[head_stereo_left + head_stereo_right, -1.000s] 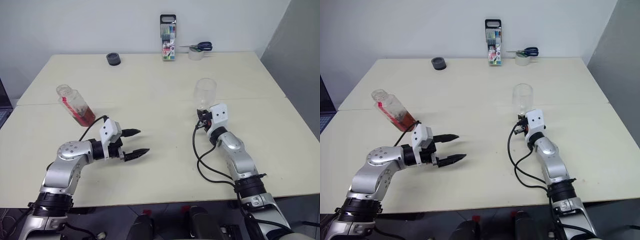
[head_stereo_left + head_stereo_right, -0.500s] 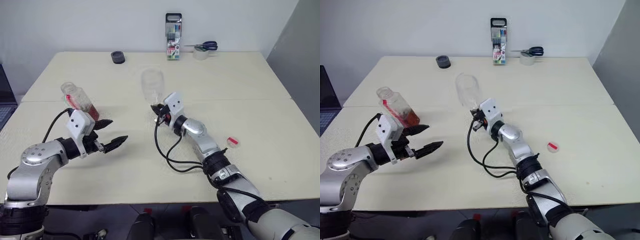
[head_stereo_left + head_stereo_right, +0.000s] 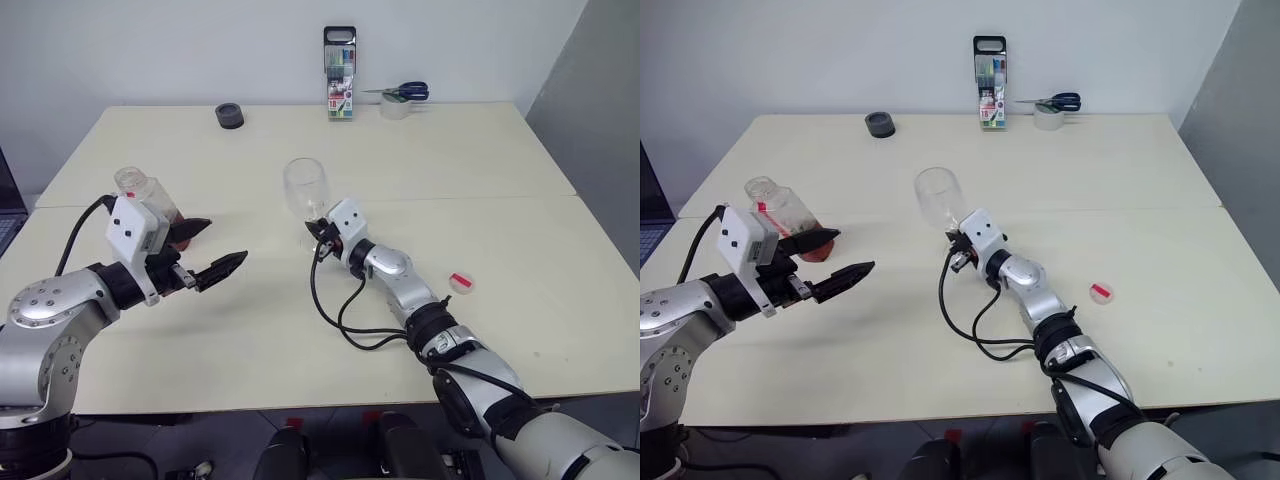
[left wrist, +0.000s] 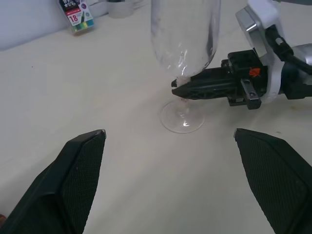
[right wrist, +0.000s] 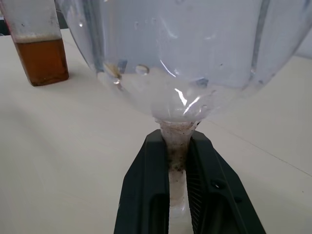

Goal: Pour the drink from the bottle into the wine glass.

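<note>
The bottle (image 3: 140, 190) stands upright and uncapped at the left of the table, with amber drink (image 5: 41, 61) in its lower part. My left gripper (image 3: 222, 243) is open just right of the bottle, not touching it, and points toward the wine glass. The empty wine glass (image 3: 304, 188) stands mid-table with its foot (image 4: 183, 117) on the surface. My right gripper (image 3: 316, 229) is shut on the stem (image 5: 176, 141), just under the bowl. In the right wrist view its fingers (image 5: 146, 195) pinch the stem from both sides.
A small red cap (image 3: 460, 282) lies on the table to the right of my right arm. Along the far edge are a black round object (image 3: 229, 116), an upright pack of pens (image 3: 339, 88), and scissors (image 3: 403, 93) resting on a tape roll (image 3: 393, 108).
My right gripper has carried the wine glass left, from the right side to mid-table, and then kept still. My open left gripper has risen and drawn back left, closer to the bottle.
</note>
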### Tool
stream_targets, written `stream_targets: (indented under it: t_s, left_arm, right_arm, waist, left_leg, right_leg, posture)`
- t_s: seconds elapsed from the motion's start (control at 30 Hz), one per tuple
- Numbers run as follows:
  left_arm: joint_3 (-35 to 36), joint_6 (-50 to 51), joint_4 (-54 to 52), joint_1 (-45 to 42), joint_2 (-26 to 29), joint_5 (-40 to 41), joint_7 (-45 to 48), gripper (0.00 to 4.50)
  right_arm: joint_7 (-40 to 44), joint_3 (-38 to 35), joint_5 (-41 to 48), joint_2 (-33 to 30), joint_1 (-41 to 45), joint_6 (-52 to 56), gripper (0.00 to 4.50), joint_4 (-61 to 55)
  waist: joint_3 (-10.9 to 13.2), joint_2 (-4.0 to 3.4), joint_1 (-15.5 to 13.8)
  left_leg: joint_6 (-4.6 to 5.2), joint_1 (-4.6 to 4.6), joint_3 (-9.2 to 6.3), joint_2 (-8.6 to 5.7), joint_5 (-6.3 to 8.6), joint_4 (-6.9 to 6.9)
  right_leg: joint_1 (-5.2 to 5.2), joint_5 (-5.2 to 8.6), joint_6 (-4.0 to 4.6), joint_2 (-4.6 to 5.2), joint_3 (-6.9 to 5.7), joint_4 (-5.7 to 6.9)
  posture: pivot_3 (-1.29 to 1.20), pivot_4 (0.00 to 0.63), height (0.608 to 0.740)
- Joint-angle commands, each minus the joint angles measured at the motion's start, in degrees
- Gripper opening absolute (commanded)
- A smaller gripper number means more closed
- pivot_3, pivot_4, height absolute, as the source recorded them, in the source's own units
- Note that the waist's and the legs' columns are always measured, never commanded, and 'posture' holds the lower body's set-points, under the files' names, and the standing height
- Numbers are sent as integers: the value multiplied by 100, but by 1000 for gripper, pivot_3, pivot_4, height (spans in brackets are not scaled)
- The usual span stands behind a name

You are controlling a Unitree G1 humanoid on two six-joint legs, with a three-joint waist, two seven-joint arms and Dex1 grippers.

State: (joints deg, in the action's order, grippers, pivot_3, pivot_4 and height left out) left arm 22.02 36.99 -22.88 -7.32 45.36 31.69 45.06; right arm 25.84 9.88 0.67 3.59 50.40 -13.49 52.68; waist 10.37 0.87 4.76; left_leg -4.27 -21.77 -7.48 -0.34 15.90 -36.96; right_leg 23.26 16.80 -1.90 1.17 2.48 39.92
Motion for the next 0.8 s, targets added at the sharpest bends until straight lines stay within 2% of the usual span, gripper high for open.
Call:
stream_targets:
  t_s: [0.03,0.2,0.33,0.4,0.43,0.6,0.63,0.8]
  left_arm:
    - [162,38,-256,-24,111,123,-93,4500]
    - [161,-310,176,-147,130,21,104,4500]
    - [152,-509,278,-219,90,41,161,4500]
    - [134,-611,325,-244,87,11,173,4500]
    - [129,-649,344,-248,80,2,177,4500]
    - [107,-802,418,-251,56,-6,200,4500]
    - [96,-834,438,-256,51,-9,202,4500]
    - [94,-981,511,-314,-19,35,186,4500]
  right_arm:
    - [6,-97,-26,52,108,-87,203,84]
    - [89,-133,-9,81,83,-93,203,53]
    - [127,-149,9,89,47,-87,1411,-41]
    - [167,-139,18,99,21,-62,2214,-102]
    - [182,-133,17,102,6,-58,2446,-130]
    - [245,-135,25,119,-32,-15,4242,-214]
    - [253,-134,28,123,-37,-5,4462,-232]
    - [296,-129,34,135,-67,48,4462,-320]
  waist:
    - [0,0,0]
    - [0,0,0]
    - [0,0,0]
    - [0,0,0]
    - [0,0,0]
    - [0,0,2]
    - [0,0,2]
    - [0,0,2]
  left_leg:
    - [0,0,0,0,0,0]
    - [0,1,0,0,0,0]
    - [0,0,1,0,0,0]
    - [0,-1,0,0,0,0]
    - [0,-1,1,0,0,0]
    - [-1,0,0,0,0,0]
    - [0,0,1,0,0,0]
    - [0,0,1,0,0,0]
  right_leg:
    - [0,0,0,0,0,0]
    - [0,0,0,-1,0,1]
    - [0,0,0,-1,0,-1]
    - [0,0,0,0,-1,-1]
    - [0,0,0,0,-1,-1]
    - [1,0,0,-1,-1,0]
    - [1,0,0,0,0,0]
    - [1,0,0,0,0,0]
  posture:
    - [0,150,740]
    - [0,150,740]
    - [0,150,740]
    - [0,150,740]
    - [0,150,740]
    - [0,150,740]
    - [0,150,740]
    - [0,150,740]
